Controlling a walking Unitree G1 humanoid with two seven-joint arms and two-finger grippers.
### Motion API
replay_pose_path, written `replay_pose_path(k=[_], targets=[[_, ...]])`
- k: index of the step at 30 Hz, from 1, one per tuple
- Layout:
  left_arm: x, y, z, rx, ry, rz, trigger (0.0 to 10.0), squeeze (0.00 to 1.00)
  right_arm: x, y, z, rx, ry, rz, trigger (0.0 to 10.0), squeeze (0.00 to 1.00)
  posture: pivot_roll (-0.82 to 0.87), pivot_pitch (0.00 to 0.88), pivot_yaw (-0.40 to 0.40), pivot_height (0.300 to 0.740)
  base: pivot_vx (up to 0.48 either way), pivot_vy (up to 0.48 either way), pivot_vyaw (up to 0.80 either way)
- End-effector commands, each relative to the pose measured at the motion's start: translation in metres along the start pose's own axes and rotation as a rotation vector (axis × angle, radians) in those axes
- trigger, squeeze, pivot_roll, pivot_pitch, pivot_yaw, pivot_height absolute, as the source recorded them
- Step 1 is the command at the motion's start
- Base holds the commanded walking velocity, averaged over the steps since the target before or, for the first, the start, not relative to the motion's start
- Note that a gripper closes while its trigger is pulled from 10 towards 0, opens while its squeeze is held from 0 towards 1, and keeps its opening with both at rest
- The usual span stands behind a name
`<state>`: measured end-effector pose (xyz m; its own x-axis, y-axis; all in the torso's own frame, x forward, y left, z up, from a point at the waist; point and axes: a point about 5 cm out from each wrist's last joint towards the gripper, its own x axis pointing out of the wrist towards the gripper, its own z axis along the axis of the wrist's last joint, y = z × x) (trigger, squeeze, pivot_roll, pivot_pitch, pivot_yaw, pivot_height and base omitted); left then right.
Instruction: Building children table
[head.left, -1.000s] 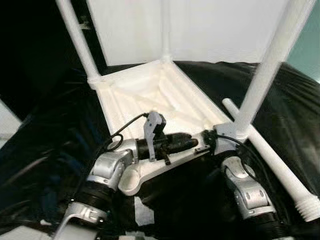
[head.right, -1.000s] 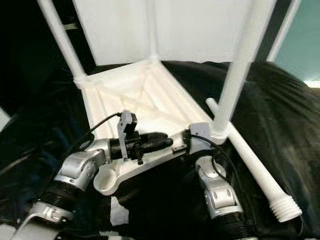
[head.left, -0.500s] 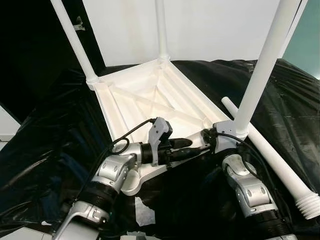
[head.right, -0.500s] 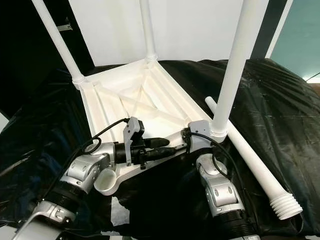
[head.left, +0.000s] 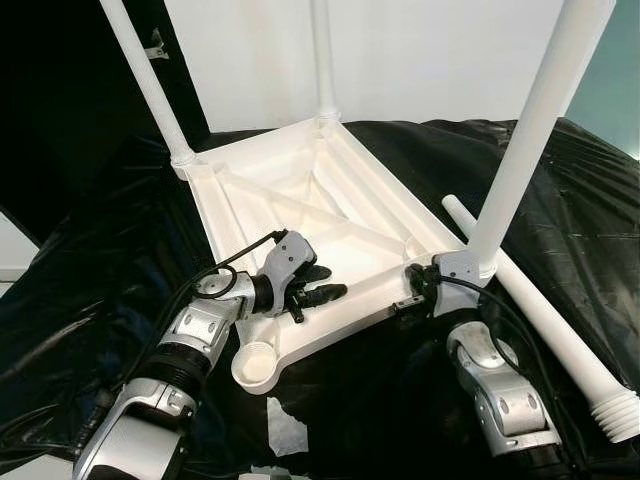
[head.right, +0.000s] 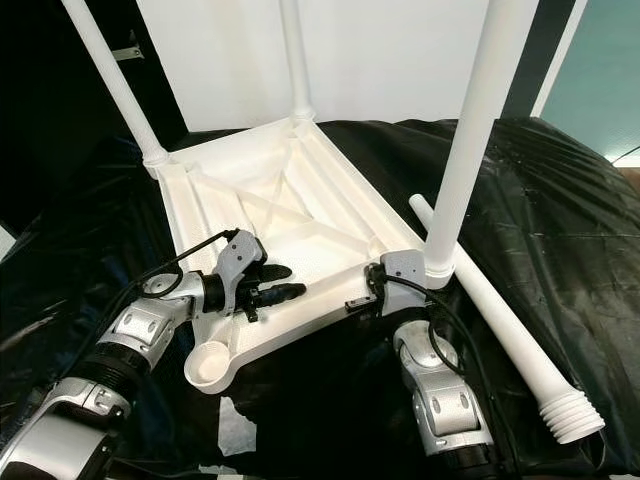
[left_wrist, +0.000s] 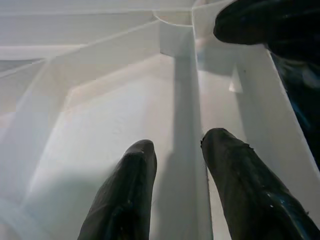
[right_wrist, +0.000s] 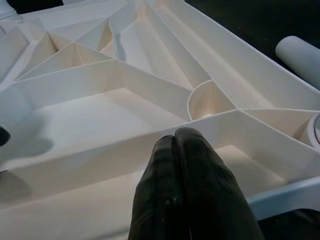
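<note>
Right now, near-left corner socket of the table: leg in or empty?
Empty. The round socket is open, while the fourth leg lies loose on the black sheet beside the table top.

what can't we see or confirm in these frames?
- Tops of the three fitted legs: cut off by the upper edge in both eye views.
- Tabletop face-down side: hidden against the black sheet.
- Empty corner socket: inside thread too small to tell, eye views.
- Right pincer: whether it touches the rim is too small in the eye views; its own fingers block the wrist view.
- Loose leg: thread condition too small.
</note>
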<state>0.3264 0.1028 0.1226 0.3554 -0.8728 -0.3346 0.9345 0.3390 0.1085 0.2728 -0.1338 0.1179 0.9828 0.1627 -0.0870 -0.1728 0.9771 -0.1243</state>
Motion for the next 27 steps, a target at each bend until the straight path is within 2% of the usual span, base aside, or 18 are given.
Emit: replay_pose_path(k=[1, 4, 7, 8, 10, 14, 16, 17, 19, 21, 22, 23, 24, 25, 26, 27], targets=[[-0.004, 0.002, -0.012, 0.011, 0.086, 0.001, 10.0, 0.0, -0.006, -0.003, -0.013, 0.01, 0.071, -0.021, 10.0, 0.0, -0.11, 0.0, 0.062, 0.74, 0.0, 0.0, 0.0], [-0.005, -0.001, -0.017, 0.008, 0.113, -0.043, 10.0, 0.0, -0.006, -0.005, -0.012, 0.012, 0.068, -0.027, 10.0, 0.0, -0.11, 0.0, 0.063, 0.74, 0.0, 0.0, 0.0], [-0.006, -0.011, -0.021, -0.009, 0.13, -0.158, 10.0, 0.0, -0.008, -0.01, -0.004, 0.014, 0.055, -0.039, 10.0, 0.0, -0.11, 0.0, 0.065, 0.74, 0.0, 0.0, 0.0], [-0.006, -0.011, -0.021, -0.009, 0.13, -0.158, 10.0, 0.0, -0.008, -0.01, -0.004, 0.014, 0.055, -0.039, 10.0, 0.0, -0.11, 0.0, 0.065, 0.74, 0.0, 0.0, 0.0], [-0.007, -0.016, -0.019, -0.022, 0.116, -0.222, 10.0, 0.0, -0.014, -0.01, 0.01, 0.014, 0.026, -0.039, 10.0, 0.0, -0.11, 0.0, 0.068, 0.74, 0.0, 0.0, 0.0], [-0.006, -0.019, -0.02, -0.025, 0.127, -0.249, 10.0, 0.0, -0.021, -0.008, 0.022, 0.001, -0.009, -0.035, 10.0, 0.0, -0.12, 0.0, 0.074, 0.74, 0.0, 0.0, 0.0], [-0.003, -0.022, -0.023, -0.016, 0.145, -0.262, 9.1, 0.0, -0.027, -0.008, 0.03, -0.009, -0.027, -0.037, 10.0, 0.0, -0.12, 0.0, 0.074, 0.74, 0.0, 0.0, 0.0], [-0.003, -0.022, -0.023, -0.016, 0.145, -0.262, 9.1, 0.0, -0.027, -0.008, 0.03, -0.009, -0.027, -0.037, 10.0, 0.0, -0.12, 0.0, 0.074, 0.74, 0.0, 0.0, 0.0], [0.001, -0.025, -0.026, -0.006, 0.157, -0.267, 6.1, 0.0, -0.034, -0.01, 0.033, -0.005, -0.022, -0.041, 10.0, 0.0, -0.13, 0.0, 0.074, 0.74, 0.0, 0.0, 0.0], [0.005, -0.026, -0.026, -0.001, 0.16, -0.267, 6.1, 0.0, -0.038, -0.01, 0.031, 0.003, 0.003, -0.036, 10.0, 0.0, -0.14, 0.0, 0.074, 0.74, 0.0, 0.0, 0.0], [0.007, -0.027, -0.026, 0.006, 0.163, -0.266, 7.1, 0.0, -0.042, -0.009, 0.027, 0.016, 0.04, -0.03, 10.0, 0.0, -0.14, 0.0, 0.074, 0.74, 0.0, 0.0, 0.0], [0.007, -0.027, -0.026, 0.006, 0.163, -0.266, 7.1, 0.0, -0.042, -0.009, 0.027, 0.016, 0.04, -0.03, 10.0, 0.0, -0.14, 0.0, 0.074, 0.74, 0.0, 0.0, 0.0], [0.01, -0.027, -0.026, 0.013, 0.164, -0.264, 9.0, 0.0, -0.044, -0.009, 0.021, 0.027, 0.071, -0.028, 10.0, 0.0, -0.14, 0.0, 0.074, 0.74, 0.0, 0.0, 0.0], [0.012, -0.027, -0.025, 0.021, 0.164, -0.26, 10.0, 0.0, -0.046, -0.009, 0.012, 0.047, 0.121, -0.03, 10.0, 0.0, -0.14, 0.0, 0.074, 0.74, 0.0, 0.0, 0.0], [0.012, -0.027, -0.025, 0.021, 0.164, -0.26, 10.0, 0.0, -0.046, -0.009, 0.012, 0.047, 0.121, -0.03, 10.0, 0.0, -0.14, 0.0, 0.074, 0.74, 0.0, 0.0, 0.0], [0.014, -0.028, -0.025, 0.029, 0.167, -0.254, 10.0, 0.0, -0.047, -0.009, 0.003, 0.063, 0.167, -0.031, 10.0, 0.0, -0.15, 0.0, 0.074, 0.74, 0.0, 0.0, 0.0]])
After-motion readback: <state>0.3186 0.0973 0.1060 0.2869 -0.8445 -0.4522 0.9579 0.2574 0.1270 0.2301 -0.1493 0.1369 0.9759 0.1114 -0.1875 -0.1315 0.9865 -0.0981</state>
